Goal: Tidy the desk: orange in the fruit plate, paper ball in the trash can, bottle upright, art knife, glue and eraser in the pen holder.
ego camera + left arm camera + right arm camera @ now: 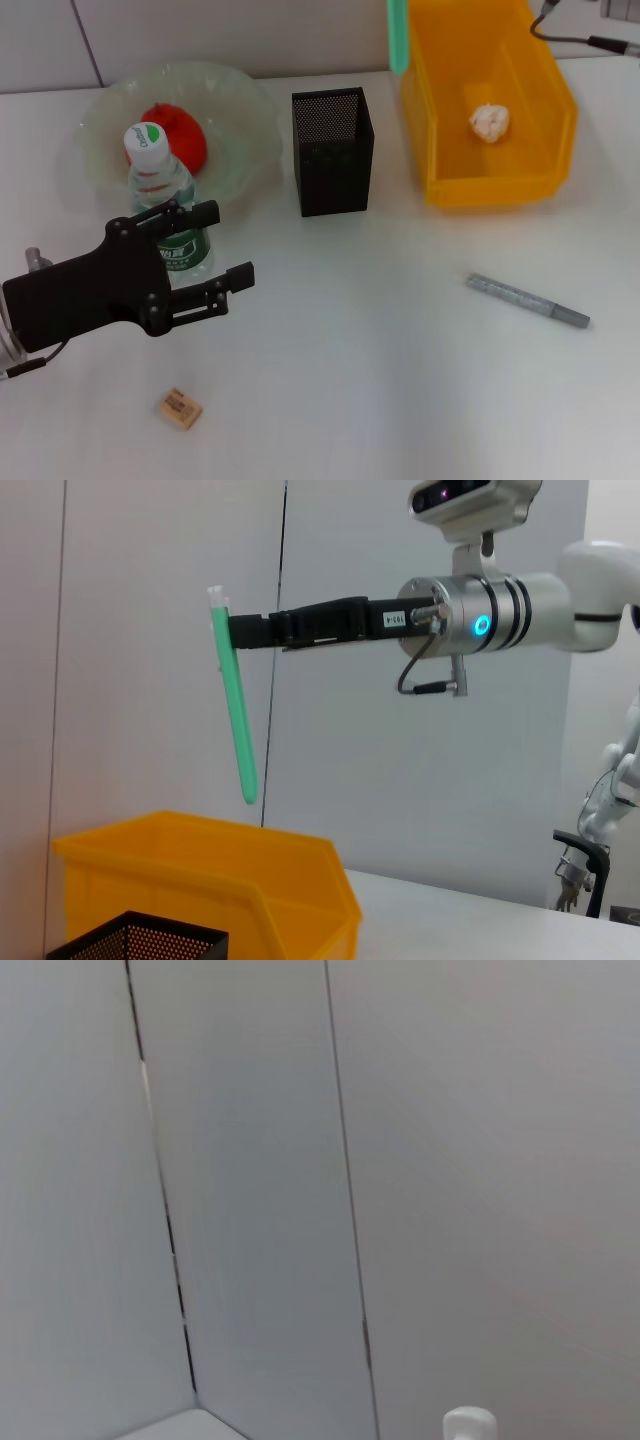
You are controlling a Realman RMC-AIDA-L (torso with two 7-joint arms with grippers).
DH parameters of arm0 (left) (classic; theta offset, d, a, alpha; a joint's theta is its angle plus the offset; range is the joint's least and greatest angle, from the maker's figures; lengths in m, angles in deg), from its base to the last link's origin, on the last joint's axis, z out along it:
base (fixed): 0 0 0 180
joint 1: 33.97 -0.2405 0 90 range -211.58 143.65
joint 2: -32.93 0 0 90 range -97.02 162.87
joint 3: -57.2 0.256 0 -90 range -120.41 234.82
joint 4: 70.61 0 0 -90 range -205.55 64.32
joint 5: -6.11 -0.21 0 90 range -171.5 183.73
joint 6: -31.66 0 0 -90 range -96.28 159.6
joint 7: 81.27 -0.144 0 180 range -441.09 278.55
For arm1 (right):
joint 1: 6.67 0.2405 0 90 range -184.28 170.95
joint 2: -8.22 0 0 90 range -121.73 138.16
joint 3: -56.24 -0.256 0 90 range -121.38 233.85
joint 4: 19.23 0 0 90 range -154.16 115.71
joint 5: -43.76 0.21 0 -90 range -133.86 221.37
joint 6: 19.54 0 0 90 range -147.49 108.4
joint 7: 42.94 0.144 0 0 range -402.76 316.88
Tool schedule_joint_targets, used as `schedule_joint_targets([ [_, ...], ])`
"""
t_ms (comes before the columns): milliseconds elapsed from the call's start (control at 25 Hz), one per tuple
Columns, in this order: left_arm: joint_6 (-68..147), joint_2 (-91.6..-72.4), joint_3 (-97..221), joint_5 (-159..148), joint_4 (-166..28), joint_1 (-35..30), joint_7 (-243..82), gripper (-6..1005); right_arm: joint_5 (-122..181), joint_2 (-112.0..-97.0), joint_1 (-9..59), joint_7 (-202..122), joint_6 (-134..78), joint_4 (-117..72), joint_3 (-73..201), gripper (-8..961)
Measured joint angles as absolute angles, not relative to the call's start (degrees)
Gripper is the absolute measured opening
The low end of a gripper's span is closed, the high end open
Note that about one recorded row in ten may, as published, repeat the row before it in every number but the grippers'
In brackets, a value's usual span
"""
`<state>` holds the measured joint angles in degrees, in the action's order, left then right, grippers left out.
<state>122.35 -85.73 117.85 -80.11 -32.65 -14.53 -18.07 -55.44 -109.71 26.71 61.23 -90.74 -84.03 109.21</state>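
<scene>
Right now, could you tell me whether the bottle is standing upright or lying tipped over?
Upright. In the head view the bottle stands with its cap on top, behind the open fingers of the left gripper.

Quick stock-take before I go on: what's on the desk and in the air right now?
Plate: one, clear, far left.
Orange: one, red-orange, in plate.
Bottle: one, clear with green label, upright, by plate.
Pen holder: one, black mesh, centre.
Bin: one, yellow, far right.
Paper ball: one, white, in bin.
Knife: one, grey, right, lying flat.
Eraser: one, tan, near left.
Glue: one, green, held above bin.
Left gripper: open in front of bottle.
Right gripper: holding glue.
</scene>
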Motion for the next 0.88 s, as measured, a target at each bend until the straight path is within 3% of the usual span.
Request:
schedule_joint_targets([
  [200,122.4,-85.72,117.9,-80.1,-32.7,-14.5,-18.1,812,-49.9,-108.22,28.3,53.7,-92.7,-73.5,109.1,152],
  [880,122.3,-85.71,117.6,-80.1,-33.5,-14.3,-18.1,812,-49.6,-108.07,36.3,36.7,-84.6,-55.9,109.1,152],
])
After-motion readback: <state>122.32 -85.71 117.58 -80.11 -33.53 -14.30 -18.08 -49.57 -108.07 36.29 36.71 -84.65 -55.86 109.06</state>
